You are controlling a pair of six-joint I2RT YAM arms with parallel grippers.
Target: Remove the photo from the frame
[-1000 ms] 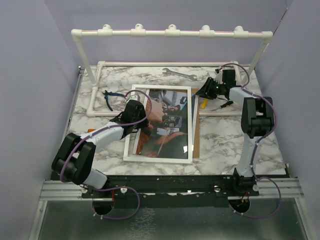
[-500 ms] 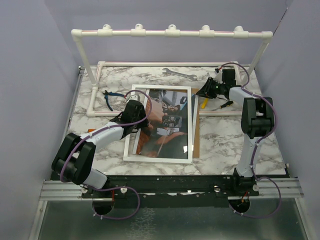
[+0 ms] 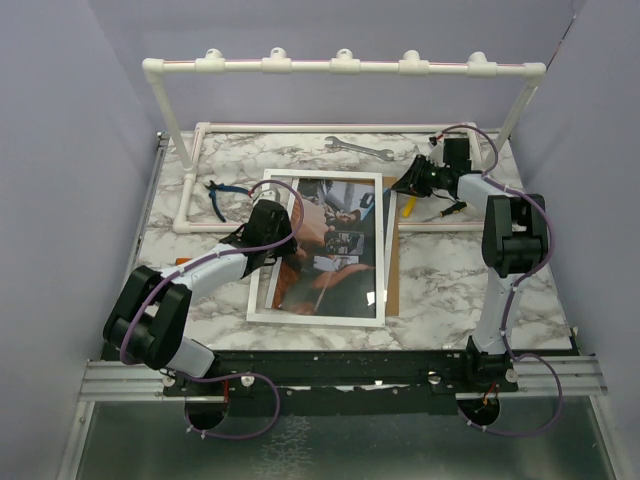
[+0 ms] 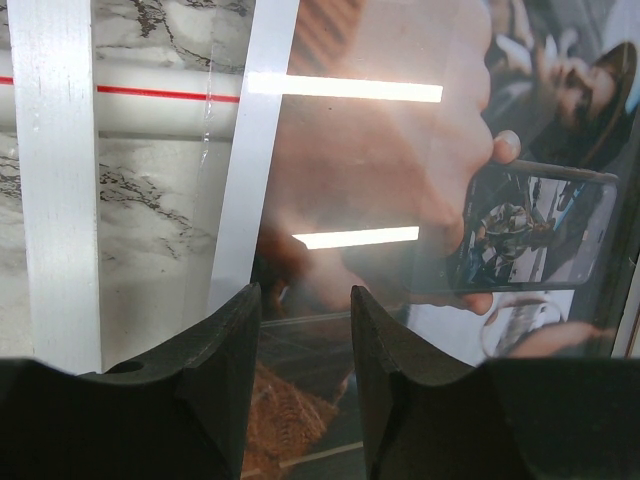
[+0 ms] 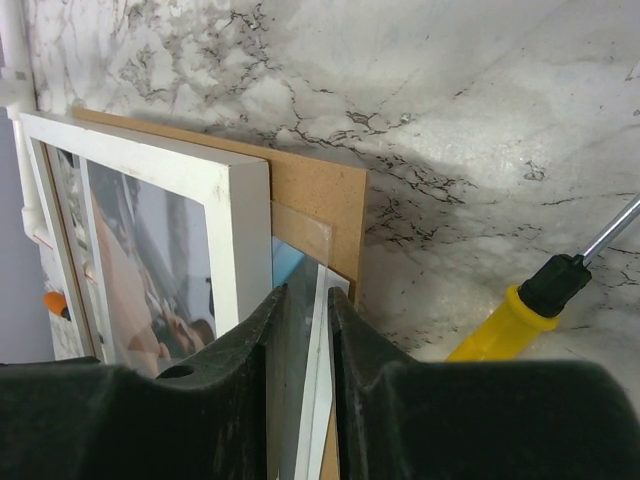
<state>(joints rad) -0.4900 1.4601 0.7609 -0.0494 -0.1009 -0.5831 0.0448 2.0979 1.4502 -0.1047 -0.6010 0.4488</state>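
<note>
The white-bordered frame lies flat mid-table with the photo under its glossy glass. My left gripper rests over the frame's left border, open, with only glass beneath its fingers. My right gripper is at the frame's far right corner. In the right wrist view the photo juts out past the white border together with a clear sheet. The right gripper has its jaws drawn close onto that edge.
The brown backing board sticks out from under the frame's right side. A yellow-handled screwdriver lies just right of my right gripper. A wrench and pliers lie farther back. The white pipe rack spans the rear.
The right gripper's jaws have narrowed onto the protruding photo edge. The left arm and the frame have not moved.
</note>
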